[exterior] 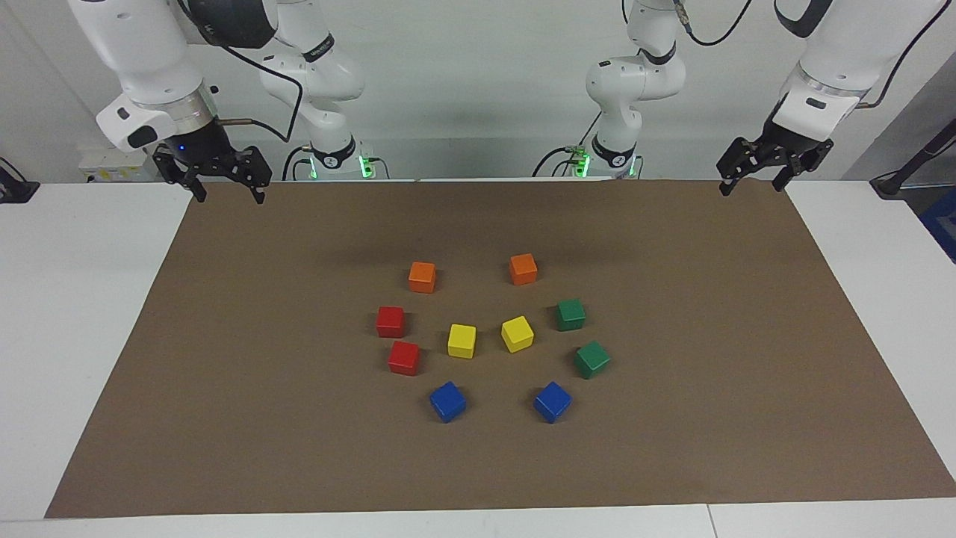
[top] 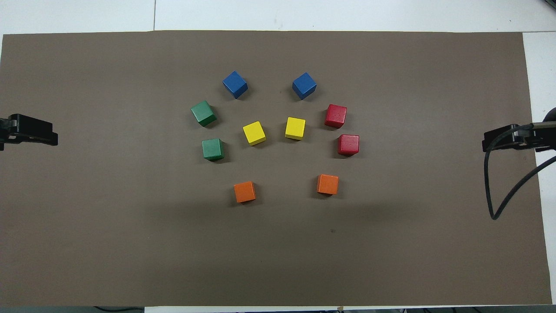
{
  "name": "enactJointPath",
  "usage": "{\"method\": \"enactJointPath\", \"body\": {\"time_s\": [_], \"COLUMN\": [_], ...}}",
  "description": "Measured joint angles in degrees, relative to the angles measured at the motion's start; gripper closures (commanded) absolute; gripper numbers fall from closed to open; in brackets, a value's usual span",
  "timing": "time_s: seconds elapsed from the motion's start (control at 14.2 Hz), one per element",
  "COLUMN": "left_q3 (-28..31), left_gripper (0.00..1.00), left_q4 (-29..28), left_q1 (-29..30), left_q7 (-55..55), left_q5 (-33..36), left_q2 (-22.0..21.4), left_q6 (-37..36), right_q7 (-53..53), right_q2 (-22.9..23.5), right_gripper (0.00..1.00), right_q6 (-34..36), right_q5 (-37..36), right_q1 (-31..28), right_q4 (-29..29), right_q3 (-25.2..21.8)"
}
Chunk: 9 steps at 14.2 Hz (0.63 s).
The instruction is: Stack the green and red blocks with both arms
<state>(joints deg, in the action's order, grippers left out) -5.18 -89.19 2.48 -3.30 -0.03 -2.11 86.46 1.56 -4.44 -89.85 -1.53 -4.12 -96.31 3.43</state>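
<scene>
Two dark green blocks sit on the brown mat toward the left arm's end; in the overhead view they are the nearer one and the farther one. Two red blocks sit toward the right arm's end, also seen in the overhead view. All four stand singly. My left gripper is open and empty, raised over its end of the mat. My right gripper is open and empty, raised over its end. Both arms wait.
Two orange cubes lie nearest the robots, two yellow cubes in the middle, two blue cubes farthest. The brown mat covers a white table. A black cable hangs by the right gripper.
</scene>
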Motion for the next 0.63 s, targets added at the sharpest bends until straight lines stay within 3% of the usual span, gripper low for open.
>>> {"method": "enactJointPath", "body": {"time_s": [0.63], "left_q3": [0.0], "left_gripper": [0.0], "left_q4": [0.0], "left_q1": [-0.1], "left_q7": [0.0], "left_q5": [0.0], "left_q2": [0.0], "left_q6": [0.0], "right_q7": [0.0], "right_q2": [0.0], "right_gripper": [0.0], "right_q6": [0.0], "right_q5": [0.3], "right_q1": [-0.6], "right_q4": [0.1], "right_q3": [-0.4]}}
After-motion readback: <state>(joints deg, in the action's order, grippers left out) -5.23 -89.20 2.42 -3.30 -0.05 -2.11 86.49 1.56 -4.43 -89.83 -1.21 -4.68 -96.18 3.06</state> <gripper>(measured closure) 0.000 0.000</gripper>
